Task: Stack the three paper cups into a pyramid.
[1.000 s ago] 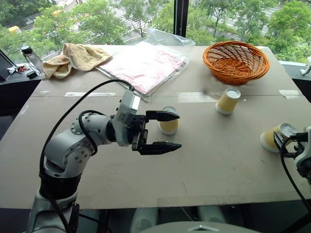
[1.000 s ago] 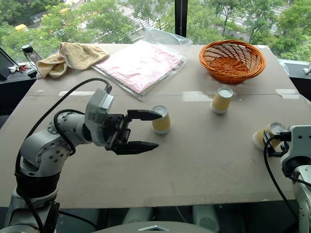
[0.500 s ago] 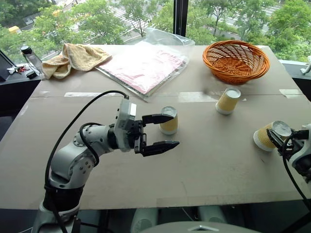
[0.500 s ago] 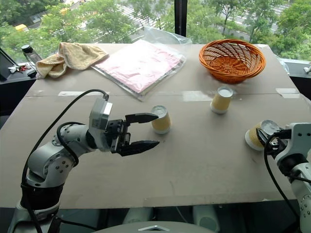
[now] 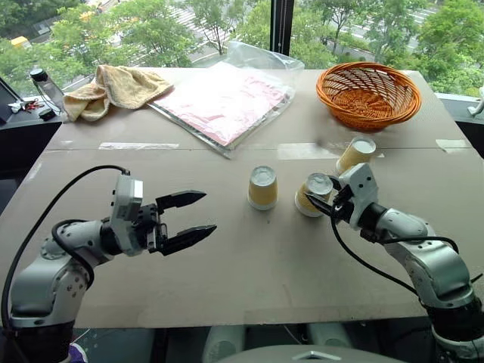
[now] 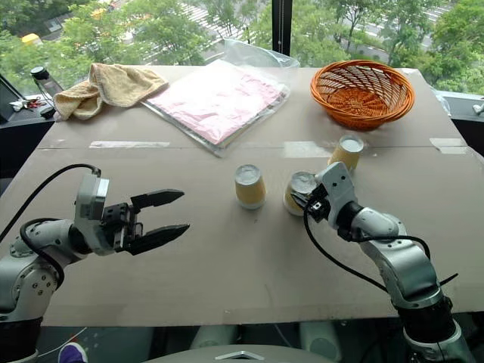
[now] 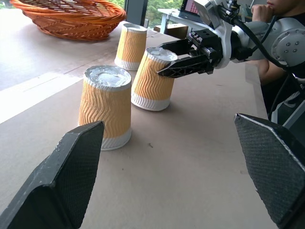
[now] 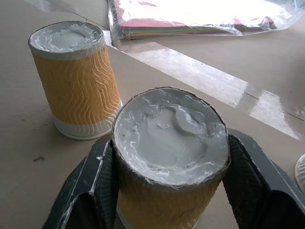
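On the brown table (image 5: 249, 265) three paper cups are standing upside down, white bottoms up. The middle cup (image 5: 262, 187) is standing free near the centre of the table. Just beside it, to the right, the held cup (image 5: 311, 194) is sitting between the two black fingers of the right gripper (image 5: 321, 198), which is closing on its ribbed side; this cup is leaning a little and its rim is on or very near the table. The far cup (image 5: 355, 154) is standing behind the right gripper, between it and the orange basket (image 5: 368, 94). The left gripper (image 5: 193, 219) is hovering over the table well apart from the cups, with its fingers spread wide and nothing between them. No cup is lying on top of another yet. The right wrist view is showing what the head views are not: both finger pads (image 8: 95, 183) are pressing against the sides of the held cup, and the cup beside it is not touching it. The left wrist view is looking low across the table and is showing the three cups in a row, plus a person (image 7: 267, 14) sitting behind the table edge. The head views are adding a yellow towel (image 5: 113, 89) and a pink packet in clear plastic (image 5: 227, 98) at the far side.
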Tool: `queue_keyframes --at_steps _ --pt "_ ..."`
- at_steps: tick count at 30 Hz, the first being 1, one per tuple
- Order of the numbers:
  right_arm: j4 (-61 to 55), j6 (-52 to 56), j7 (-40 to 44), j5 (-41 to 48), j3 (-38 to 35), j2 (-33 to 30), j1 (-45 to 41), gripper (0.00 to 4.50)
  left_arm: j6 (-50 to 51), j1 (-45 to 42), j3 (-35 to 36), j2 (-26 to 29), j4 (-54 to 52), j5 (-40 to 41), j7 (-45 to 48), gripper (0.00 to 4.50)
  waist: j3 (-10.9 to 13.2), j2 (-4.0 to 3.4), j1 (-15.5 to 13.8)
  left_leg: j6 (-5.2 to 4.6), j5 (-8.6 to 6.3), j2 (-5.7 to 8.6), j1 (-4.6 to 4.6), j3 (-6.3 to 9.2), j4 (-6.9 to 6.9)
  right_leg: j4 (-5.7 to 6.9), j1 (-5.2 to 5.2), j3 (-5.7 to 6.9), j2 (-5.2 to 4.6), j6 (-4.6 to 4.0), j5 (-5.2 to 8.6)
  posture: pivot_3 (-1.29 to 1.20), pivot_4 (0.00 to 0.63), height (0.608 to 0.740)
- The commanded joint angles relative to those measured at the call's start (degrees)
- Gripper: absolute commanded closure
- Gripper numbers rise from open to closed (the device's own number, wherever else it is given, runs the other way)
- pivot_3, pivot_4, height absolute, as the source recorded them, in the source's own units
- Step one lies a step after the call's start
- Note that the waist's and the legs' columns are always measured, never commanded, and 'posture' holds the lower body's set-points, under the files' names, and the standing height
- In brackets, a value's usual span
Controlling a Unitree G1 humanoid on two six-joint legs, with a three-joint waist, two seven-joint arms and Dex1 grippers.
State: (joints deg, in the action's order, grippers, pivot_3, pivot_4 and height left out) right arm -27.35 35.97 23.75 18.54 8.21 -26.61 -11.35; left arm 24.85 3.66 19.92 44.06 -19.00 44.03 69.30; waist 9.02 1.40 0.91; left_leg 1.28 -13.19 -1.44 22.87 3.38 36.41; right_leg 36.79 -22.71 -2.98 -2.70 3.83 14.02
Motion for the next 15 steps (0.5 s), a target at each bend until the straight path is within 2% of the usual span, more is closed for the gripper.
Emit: queue_keyframes --at_steps 1,12,13,14,15 --pt "0.70 -2.04 1.03 -1.32 1.17 1.04 -2.20 2.28 -1.11 1.40 2.94 1.14 -2.43 1.25 0.99 0.00 0.00 0.00 -0.04 0.00 0.00 0.00 0.00 0.01 0.00 0.00 0.00 0.00 0.00 0.01 0.00 0.00 0.150 0.740" --pt "4.79 0.31 2.97 -2.04 5.43 6.08 -6.73 2.28 -4.41 3.62 5.07 1.95 0.89 -0.31 3.63 0.00 0.00 0.00 0.10 0.00 0.00 -0.03 -0.08 -0.01 -0.01 0.05 0.01 0.00 0.02 -0.11 0.05 0.00 0.150 0.740" --pt "5.62 -0.07 2.98 -2.59 5.57 6.18 -6.84 1.25 -4.35 3.42 4.87 1.74 0.79 -0.27 3.38 0.00 0.00 0.01 0.14 0.00 0.00 -0.03 -0.09 -0.01 -0.01 0.05 0.01 0.00 0.02 -0.11 0.05 0.00 0.150 0.740" --pt "5.75 -0.61 3.30 -3.28 5.72 5.62 -6.65 0.98 -4.19 3.31 4.69 1.53 0.57 -0.14 3.10 0.00 0.00 0.00 0.17 0.00 0.00 -0.03 -0.09 -0.01 -0.01 0.05 0.01 0.01 0.02 -0.11 0.05 0.00 0.150 0.740" --pt "5.35 -0.86 3.08 -3.63 4.97 5.22 -6.42 0.40 -4.02 3.14 4.50 1.32 0.41 -0.01 2.82 0.00 0.02 -0.03 0.14 0.00 0.00 -0.03 -0.09 0.00 -0.01 0.06 0.01 0.01 0.02 -0.11 0.05 0.00 0.150 0.740"
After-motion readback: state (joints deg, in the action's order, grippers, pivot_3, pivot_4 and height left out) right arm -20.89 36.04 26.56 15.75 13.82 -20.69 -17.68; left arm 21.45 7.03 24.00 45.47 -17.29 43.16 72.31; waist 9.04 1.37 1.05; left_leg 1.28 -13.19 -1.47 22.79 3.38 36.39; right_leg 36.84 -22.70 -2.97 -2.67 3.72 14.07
